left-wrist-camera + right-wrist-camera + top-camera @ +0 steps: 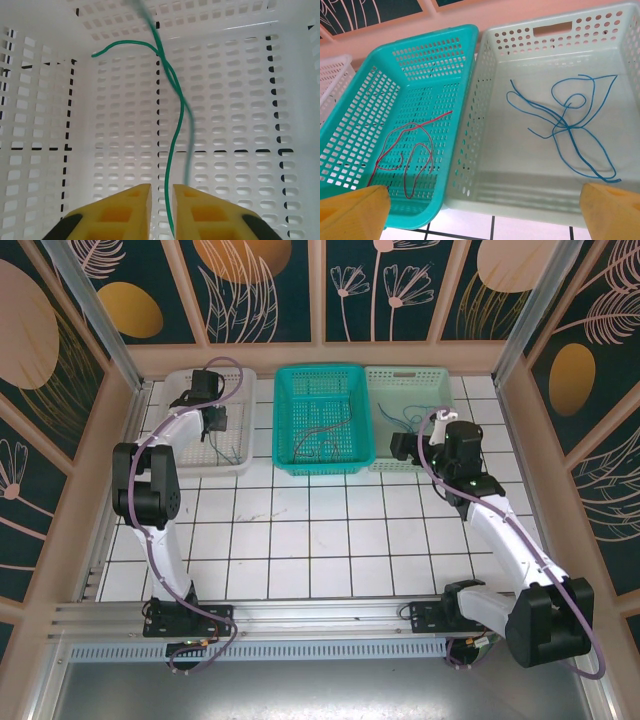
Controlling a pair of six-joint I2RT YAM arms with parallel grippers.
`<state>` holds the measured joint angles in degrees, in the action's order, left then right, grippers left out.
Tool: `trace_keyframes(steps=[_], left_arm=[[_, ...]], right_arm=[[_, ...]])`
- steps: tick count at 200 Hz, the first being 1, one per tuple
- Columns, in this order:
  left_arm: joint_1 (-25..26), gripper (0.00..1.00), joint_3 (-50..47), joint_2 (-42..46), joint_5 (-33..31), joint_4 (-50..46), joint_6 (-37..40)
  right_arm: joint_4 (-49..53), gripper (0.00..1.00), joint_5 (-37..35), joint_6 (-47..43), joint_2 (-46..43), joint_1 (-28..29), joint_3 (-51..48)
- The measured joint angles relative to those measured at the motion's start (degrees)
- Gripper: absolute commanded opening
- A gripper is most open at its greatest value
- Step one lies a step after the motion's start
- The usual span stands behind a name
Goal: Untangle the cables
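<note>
**Yellow fingers slightly parted, green cable between them**

Your left fingers [125, 210] stand a narrow gap apart. The green cable [175, 130] runs loosely through that gap, unpinched, and rises over the floor of the white basket [45, 125]. Your right fingers [355, 210] are spread wide and grasp nothing. Beyond them a blue cable [570, 125] lies looped in the pale green basket [490, 150], and a red cable [410, 145] lies in the teal basket [380, 85] beside it. All three baskets sit along the far side of the bench [300, 540].

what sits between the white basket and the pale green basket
The teal basket stands between them, a thin red cable lying in it. The top external view shows the row, the right wrist view the cable.
</note>
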<state>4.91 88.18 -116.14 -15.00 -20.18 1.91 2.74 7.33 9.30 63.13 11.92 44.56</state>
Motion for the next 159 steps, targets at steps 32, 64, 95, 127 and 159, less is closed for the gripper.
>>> trace_keyframes(steps=[32,64,95,127,159], left_arm=[[0.0,0.45,0.0,0.0,-0.5,0.02,-0.87],[0.0,0.97,-1.11,0.66,-0.55,0.96,-1.95],[0.0,0.99,-7.89,6.93,-0.46,4.11,-3.78],[0.0,0.99,-17.97,20.06,1.05,12.31,-6.1],[0.0,0.98,-30.75,33.24,5.9,25.92,-8.2]], right_arm=[[0.0,0.97,-0.11,0.0,0.0,-0.44,-0.07],[-0.94,0.98,-1.95,-0.85,-0.59,-0.7,-0.94],[-8.26,0.98,-9.16,-4.0,-4.55,-1.07,-7.78],[-22.36,0.98,-18.14,-6.29,-6.93,-2.47,-20.7],[-36.81,0.97,-21.2,-8.37,-1.92,-4.37,-28.52]])
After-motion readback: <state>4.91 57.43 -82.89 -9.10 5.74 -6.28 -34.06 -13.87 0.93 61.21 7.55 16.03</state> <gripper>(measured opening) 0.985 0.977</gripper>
